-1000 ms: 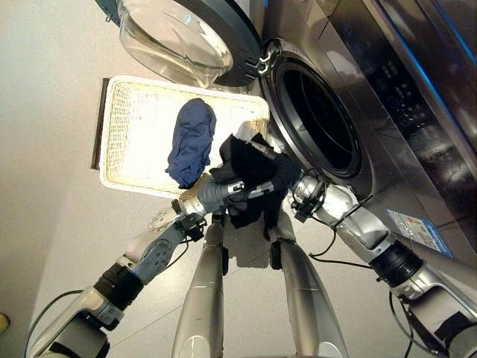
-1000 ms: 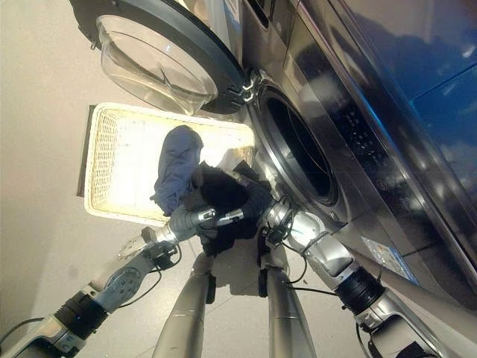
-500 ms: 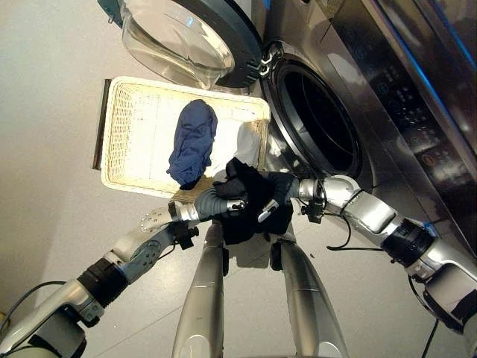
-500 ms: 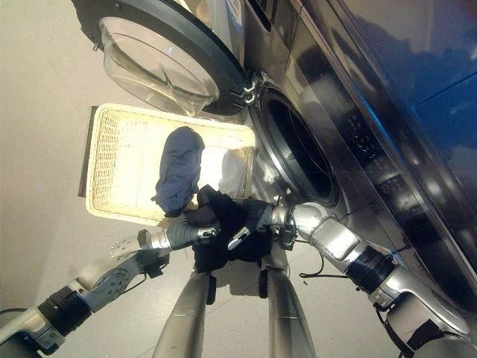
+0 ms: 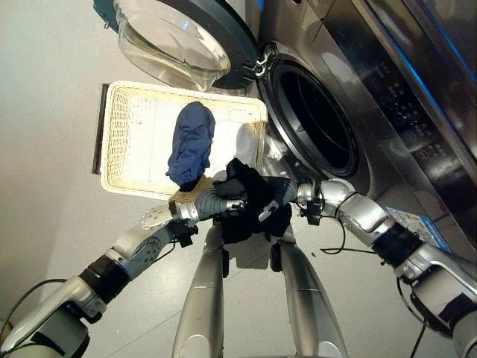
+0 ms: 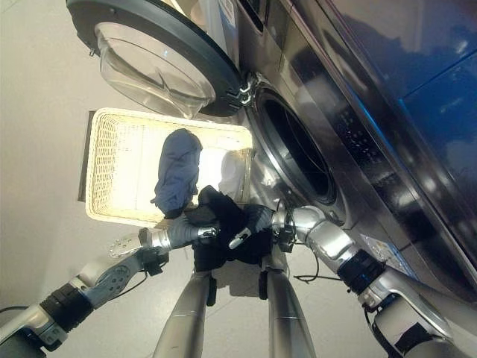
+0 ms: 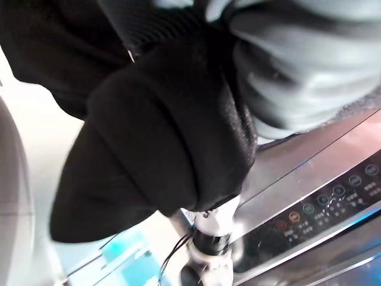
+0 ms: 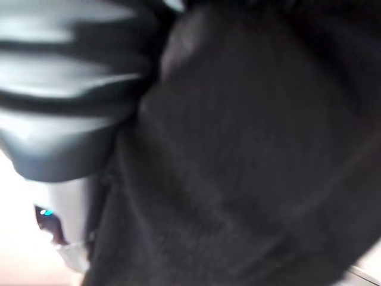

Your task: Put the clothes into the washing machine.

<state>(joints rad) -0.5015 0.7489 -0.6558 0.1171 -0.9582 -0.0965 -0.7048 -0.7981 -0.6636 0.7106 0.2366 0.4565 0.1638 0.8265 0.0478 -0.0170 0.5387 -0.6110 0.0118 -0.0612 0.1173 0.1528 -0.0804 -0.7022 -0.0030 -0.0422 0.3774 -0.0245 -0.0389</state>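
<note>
Black garment (image 5: 250, 201): I see it lifted clear of the basket (image 5: 127, 127) — bunched below the drum opening (image 5: 317, 123).
Left robot hand (image 5: 223, 203): fingers curled on it.
Right robot hand (image 5: 279, 192): grip I cannot tell.
Change: little since half a second ago — loading pending.

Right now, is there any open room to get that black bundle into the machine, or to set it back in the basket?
The drum opening is unobstructed. The basket has bare floor left of the blue garment. It is crowded where the left hand holds the black garment, with the right hand against it.

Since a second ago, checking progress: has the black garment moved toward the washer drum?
No. The black garment dropped slightly away from the drum opening, toward the basket's near corner.
</note>
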